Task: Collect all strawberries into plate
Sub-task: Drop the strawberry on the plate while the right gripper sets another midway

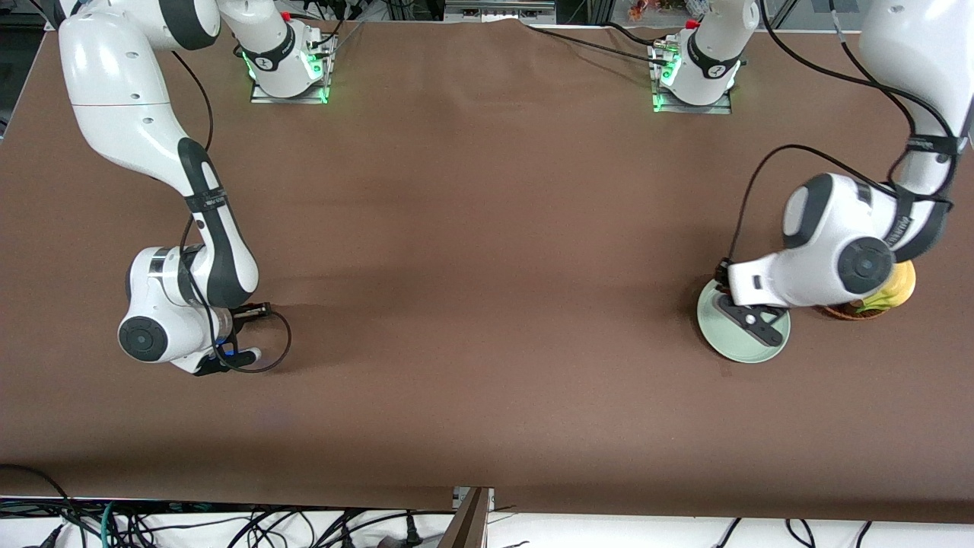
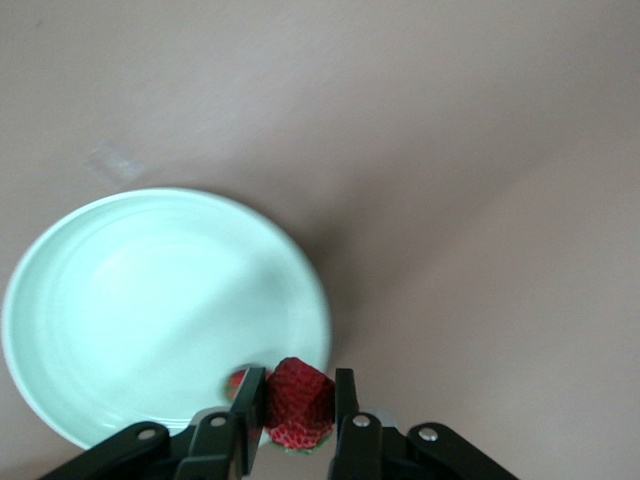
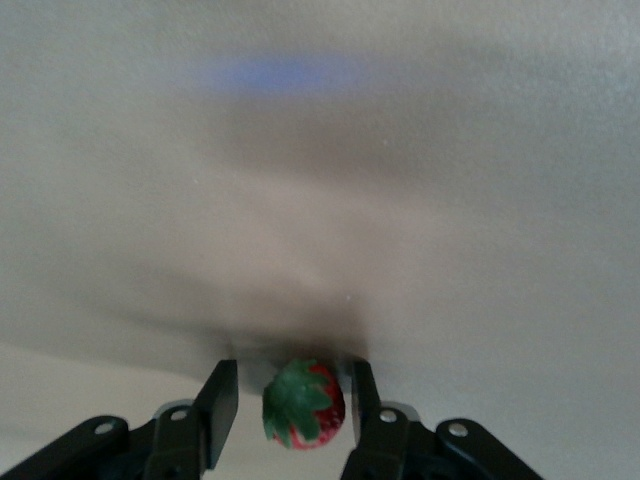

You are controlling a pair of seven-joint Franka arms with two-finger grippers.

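Over plate point(image 2: 120, 330) rim, left claw point(image 2: 300, 410) pinches strawberry point(image 2: 298, 400). Right claw point(image 3: 295, 410), low at bench, straddles second strawberry point(image 3: 305, 405), fingers apart, untouching. Berries light, soft, bruisable: grip red flanks gently.

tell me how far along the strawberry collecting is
Done: one strawberry lies on the plate already. In hand: the left gripper holds one strawberry over the plate's rim; the right gripper straddles another strawberry on the table. Left: drop both; the third is already on the plate.
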